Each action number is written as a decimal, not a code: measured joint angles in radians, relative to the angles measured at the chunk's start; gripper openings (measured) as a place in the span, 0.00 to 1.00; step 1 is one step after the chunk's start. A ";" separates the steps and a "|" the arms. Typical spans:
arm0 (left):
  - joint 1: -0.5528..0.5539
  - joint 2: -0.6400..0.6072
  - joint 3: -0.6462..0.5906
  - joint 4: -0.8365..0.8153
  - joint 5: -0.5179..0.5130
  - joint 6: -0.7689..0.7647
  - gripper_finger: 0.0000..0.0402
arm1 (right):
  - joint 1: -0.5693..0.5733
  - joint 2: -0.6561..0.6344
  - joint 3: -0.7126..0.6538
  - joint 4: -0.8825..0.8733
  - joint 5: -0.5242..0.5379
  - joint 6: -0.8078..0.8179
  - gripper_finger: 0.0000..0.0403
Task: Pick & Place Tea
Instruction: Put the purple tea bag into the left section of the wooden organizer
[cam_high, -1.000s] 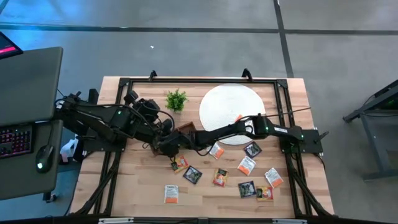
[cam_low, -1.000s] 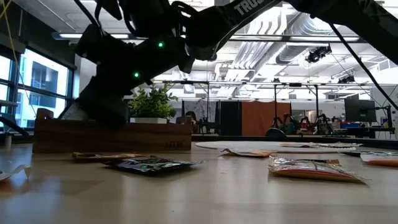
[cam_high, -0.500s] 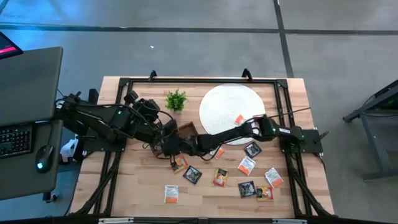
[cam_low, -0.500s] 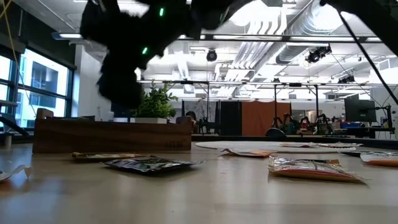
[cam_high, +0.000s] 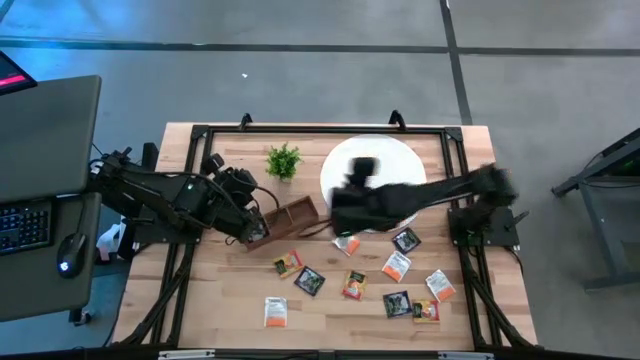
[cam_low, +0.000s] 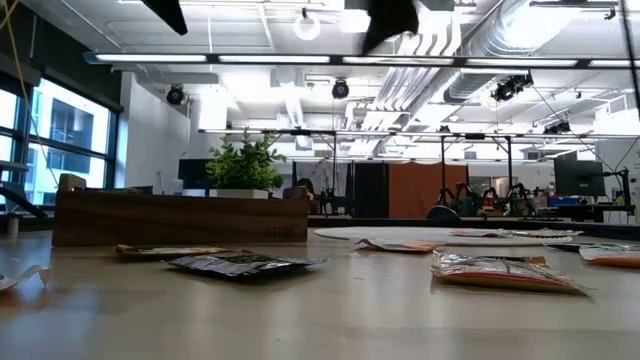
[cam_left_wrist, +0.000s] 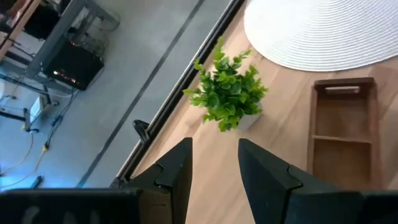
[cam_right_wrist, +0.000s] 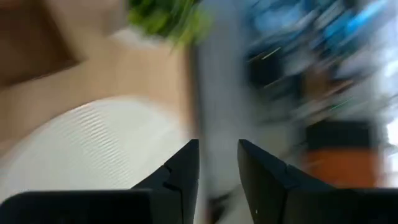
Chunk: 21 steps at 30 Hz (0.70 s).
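Several tea sachets, orange-and-white (cam_high: 397, 266) and black (cam_high: 309, 281), lie flat on the wooden table's near half; several show in the low view, a black one (cam_low: 245, 263) and orange ones among them. The brown divided tray (cam_high: 292, 214) (cam_left_wrist: 342, 124) rests on the table left of the white disc (cam_high: 375, 160). My left gripper (cam_left_wrist: 214, 146) (cam_high: 255, 228) hangs open above the tray's left end, nothing between its fingers. My right gripper (cam_right_wrist: 217, 146) (cam_high: 350, 195), blurred, is open and empty, in the air over the disc's near left part.
A small green plant (cam_high: 283, 160) (cam_left_wrist: 227, 93) stands on the table behind the tray, left of the disc. A black frame (cam_high: 320, 130) runs round the table top. One sachet (cam_high: 347, 243) lies at the disc's near edge.
My right gripper has swung quickly up and away from the tray, toward the table's right and far side, and has ended over the white disc, turning as it went. The tray and the sachets on the table have stayed where they were.
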 joint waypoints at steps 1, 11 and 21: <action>-0.012 0.000 0.000 0.000 0.000 -0.003 0.32 | 0.002 -0.055 -0.052 -0.020 -0.074 0.084 0.26; -0.147 0.003 -0.168 0.248 0.050 -0.124 0.32 | 0.126 -0.501 -0.756 0.339 -0.507 0.386 0.26; -0.164 0.002 -0.320 0.473 0.052 -0.174 0.32 | 0.109 -0.539 -1.116 0.520 -0.601 0.591 0.34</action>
